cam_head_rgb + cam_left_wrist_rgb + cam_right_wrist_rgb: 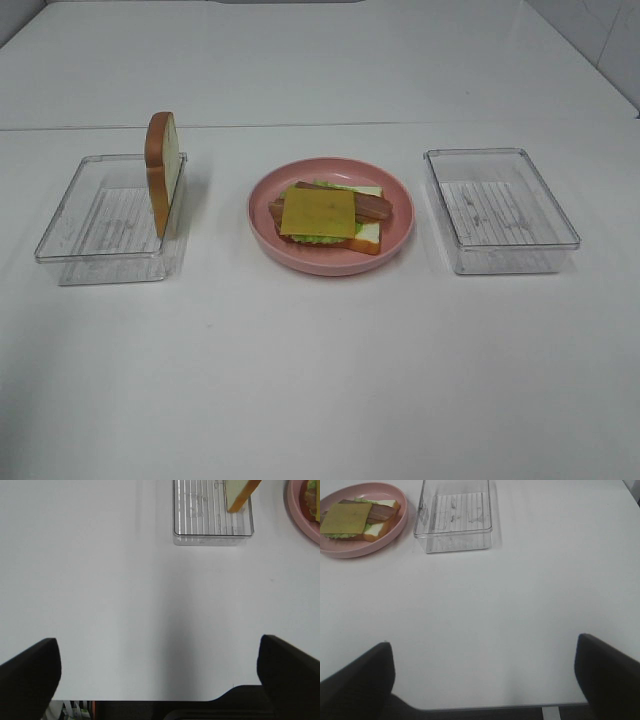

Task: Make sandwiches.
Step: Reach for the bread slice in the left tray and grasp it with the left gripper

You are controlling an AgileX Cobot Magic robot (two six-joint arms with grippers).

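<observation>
The open-faced sandwich (328,217) lies on the pink plate (395,244) at the middle of the white desk (320,370): white bread with brown crust, green lettuce, reddish-brown bacon strips, and a square yellow cheese slice (318,212) on top. A second bread slice (163,165) stands upright in the left clear tray (70,215). No writing is legible. Left hand (160,672) and right hand (482,672) are both spread wide, holding nothing.

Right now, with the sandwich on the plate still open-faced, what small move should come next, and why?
Probably the left gripper, open and empty, should reach toward the bread slice standing on edge in the left clear box. The stack on the pink plate ends at the cheese slice, so it lacks a top slice, and that box lies on the left arm's side.
</observation>
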